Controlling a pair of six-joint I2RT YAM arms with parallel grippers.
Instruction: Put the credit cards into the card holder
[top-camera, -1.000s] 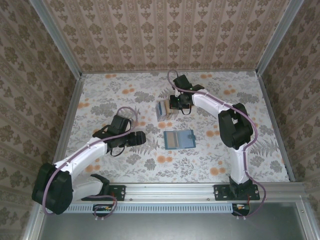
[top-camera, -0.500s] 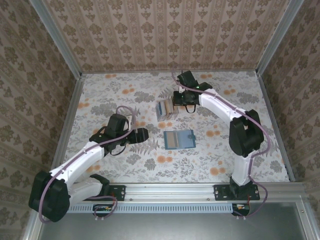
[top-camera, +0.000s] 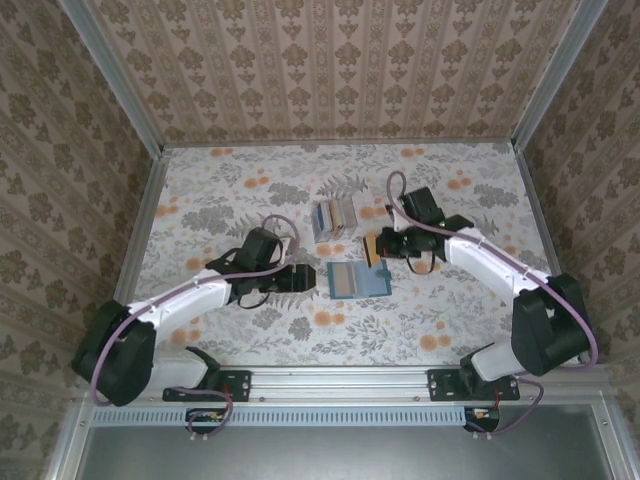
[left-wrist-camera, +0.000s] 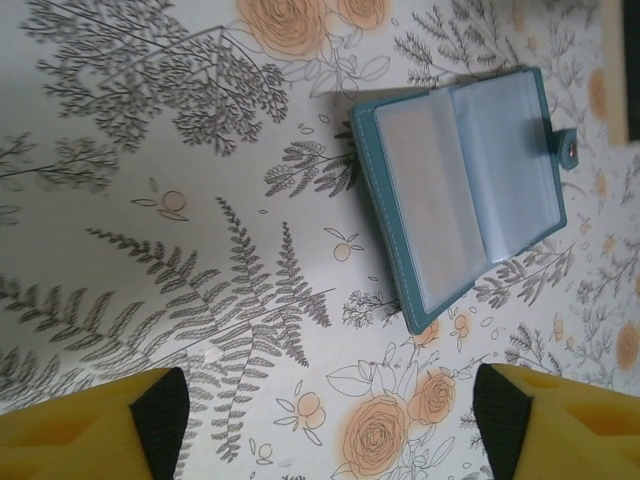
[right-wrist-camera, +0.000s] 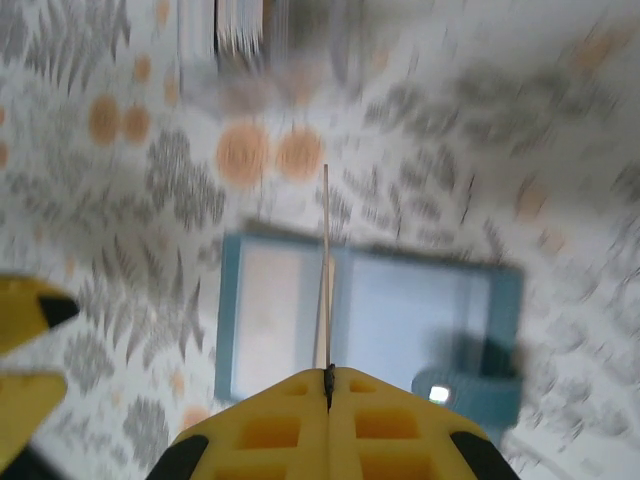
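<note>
The card holder (top-camera: 358, 279) lies open and flat at mid table, teal-edged with clear pockets, and fills the upper right of the left wrist view (left-wrist-camera: 460, 190). My right gripper (top-camera: 379, 247) hovers just above its far edge, shut on a yellow-tan credit card (top-camera: 370, 248). In the blurred right wrist view that card (right-wrist-camera: 326, 250) stands edge-on between the closed fingers (right-wrist-camera: 290, 420), over the wallet's fold (right-wrist-camera: 290, 320). My left gripper (top-camera: 311, 279) is open just left of the wallet, its fingers (left-wrist-camera: 160, 415) wide apart with nothing between them.
A small clear box (top-camera: 334, 217) holding more cards on edge stands behind the wallet. The floral tabletop is ringed by metal rails and patterned walls. The left gripper's yellow finger (right-wrist-camera: 25, 320) shows at the left edge of the right wrist view.
My right gripper left the card box and swung toward the near right, carrying a yellow-tan card over the wallet. My left gripper slid right, up to the wallet's left edge.
</note>
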